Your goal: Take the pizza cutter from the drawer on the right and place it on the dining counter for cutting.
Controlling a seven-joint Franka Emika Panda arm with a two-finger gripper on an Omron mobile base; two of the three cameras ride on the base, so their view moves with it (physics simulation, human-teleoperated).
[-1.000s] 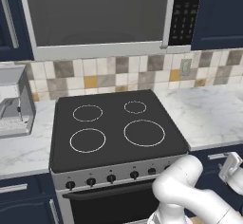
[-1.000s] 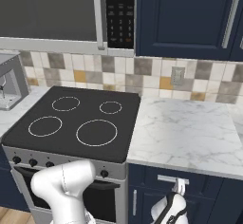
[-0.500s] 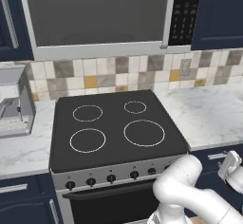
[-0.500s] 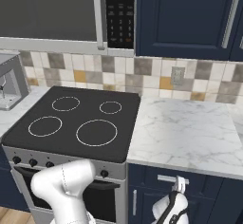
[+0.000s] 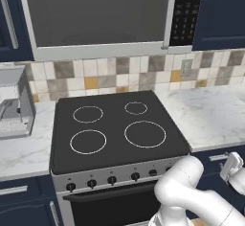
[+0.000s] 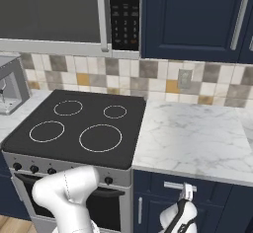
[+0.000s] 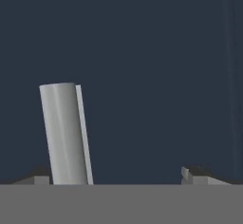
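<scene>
The arm is bent down low in front of the stove (image 6: 79, 128), with the hand (image 6: 188, 193) reaching to the navy drawer (image 6: 197, 187) just under the marble worktop (image 6: 197, 138) on the right. In the right base view the fingers (image 6: 188, 191) sit right up at the drawer's short silver handle (image 6: 177, 186), pretty much at its right end. The hand is spread wide and grasping nothing. In the hand view the handle (image 7: 64, 133) shows as a pale cylinder, a bit tilted, next to one fingertip (image 7: 35, 176), with the other fingertip (image 7: 194, 174) well off to the other side and flat navy drawer front behind. So the bar is inside the gap but hugging one finger, not centred.

The drawer looks fully closed, its front flush with the cabinets. The pizza cutter is hidden, so I can't tell where it lies.

Other stuff: black cooktop with four white rings, knobs along the front, microwave (image 5: 100, 14) above it, tiled backsplash with an outlet (image 6: 185, 79), and a grey coffee machine (image 5: 14, 105) on the worktop at far left. In the left base view the hand (image 5: 232, 167) peeks in at the right edge, beside the drawer.
</scene>
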